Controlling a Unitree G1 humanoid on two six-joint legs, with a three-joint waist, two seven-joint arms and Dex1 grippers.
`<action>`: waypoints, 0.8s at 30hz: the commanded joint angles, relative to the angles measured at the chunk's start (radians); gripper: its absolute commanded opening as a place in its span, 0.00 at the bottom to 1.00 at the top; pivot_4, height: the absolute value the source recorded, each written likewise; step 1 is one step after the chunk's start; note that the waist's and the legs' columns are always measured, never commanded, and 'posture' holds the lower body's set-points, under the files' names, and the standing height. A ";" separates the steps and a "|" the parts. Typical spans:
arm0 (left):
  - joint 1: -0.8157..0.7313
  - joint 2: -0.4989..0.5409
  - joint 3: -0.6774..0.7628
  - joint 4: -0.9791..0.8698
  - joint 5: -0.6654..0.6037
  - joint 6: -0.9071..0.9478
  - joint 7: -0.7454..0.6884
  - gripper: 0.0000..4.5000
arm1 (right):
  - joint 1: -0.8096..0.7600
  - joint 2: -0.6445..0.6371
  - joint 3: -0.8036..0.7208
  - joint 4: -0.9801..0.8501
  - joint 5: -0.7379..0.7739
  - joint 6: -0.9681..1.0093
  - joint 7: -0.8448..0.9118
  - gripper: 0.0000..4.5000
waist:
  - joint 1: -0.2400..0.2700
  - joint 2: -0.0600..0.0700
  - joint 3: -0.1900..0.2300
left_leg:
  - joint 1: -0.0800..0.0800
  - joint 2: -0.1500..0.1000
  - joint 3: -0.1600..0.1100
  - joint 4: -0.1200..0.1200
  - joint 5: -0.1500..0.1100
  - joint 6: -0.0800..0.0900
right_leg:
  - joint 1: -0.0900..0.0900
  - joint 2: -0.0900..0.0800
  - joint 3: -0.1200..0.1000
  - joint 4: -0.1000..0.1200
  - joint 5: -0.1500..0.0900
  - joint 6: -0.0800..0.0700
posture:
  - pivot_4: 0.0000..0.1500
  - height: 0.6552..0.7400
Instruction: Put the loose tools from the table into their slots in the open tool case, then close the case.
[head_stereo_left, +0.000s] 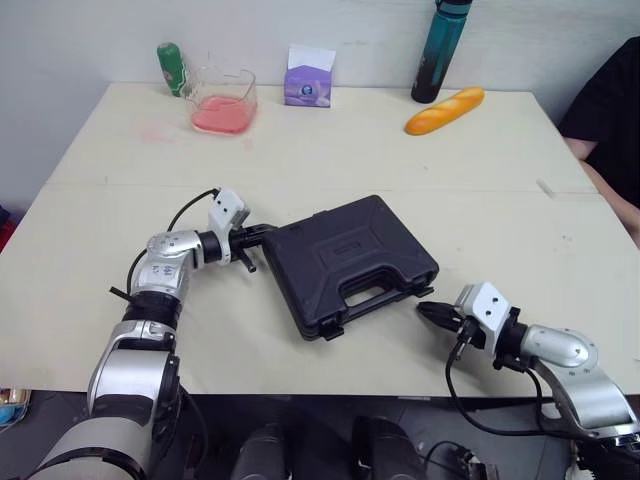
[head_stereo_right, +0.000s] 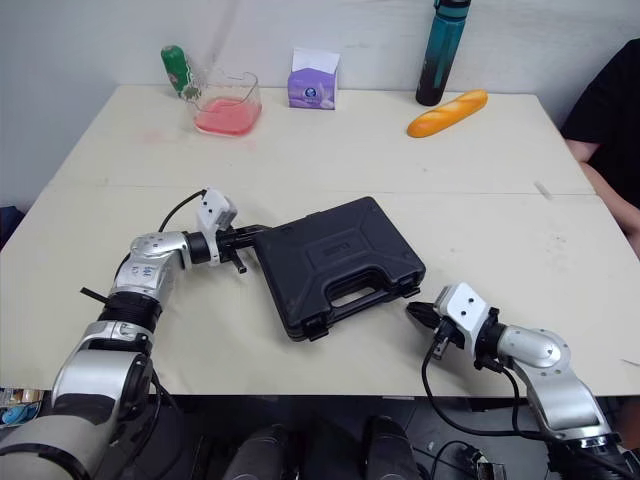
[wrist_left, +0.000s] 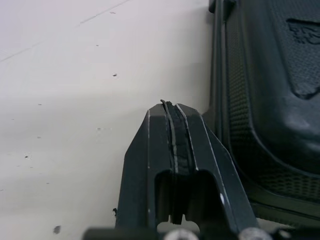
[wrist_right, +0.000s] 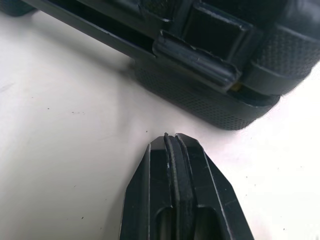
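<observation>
Case lid is down: the black tool case (head_stereo_left: 350, 262) lies shut near the middle of the surface (head_stereo_left: 300, 150). It is skewed, with its long axis slanting from the robot's near left to its far right. The handle (head_stereo_left: 365, 292) edge faces the near right.

The left pincer (head_stereo_left: 266, 232) has its fingers pressed together, the tip at the case's far-left corner, just beside the side wall. I cannot tell whether it touches.

The right pincer (head_stereo_left: 426, 311) is likewise closed on nothing. It sits low on the surface just off the right end of the handle edge, and the right-hand latch (wrist_right: 195, 59) is straight ahead of its tip, a little apart.

No loose tools lie out, so securing the latches looks like the step in hand. The right arm is the nearer one, and its move would be a short push forward onto that latch.
</observation>
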 joint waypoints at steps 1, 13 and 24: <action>0.020 0.005 -0.004 -0.047 -0.015 -0.009 -0.057 0.00 | -0.030 0.019 0.018 0.038 -0.027 -0.017 -0.011 0.01 | -0.002 0.000 0.000 | 0.000 0.000 0.000 0.000 0.000 0.000 | 0.000 0.000 0.000 0.000 0.000 0.000 | 1.00 1.00; 0.253 0.069 0.040 -0.407 -0.074 0.133 -0.044 0.00 | -0.121 0.038 0.043 0.134 -0.047 -0.071 0.009 0.01 | -0.007 0.000 0.000 | 0.000 0.001 0.000 0.000 0.000 0.000 | 0.000 0.000 0.001 0.000 0.000 0.000 | 1.00 1.00; 0.466 0.201 0.144 -0.811 -0.207 0.264 -0.058 0.00 | 0.017 0.036 -0.122 -0.028 0.134 0.000 -0.001 0.01 | -0.001 0.001 0.001 | -0.001 0.001 -0.001 -0.001 0.000 -0.001 | -0.001 -0.002 0.001 0.000 0.000 -0.001 | 1.00 1.00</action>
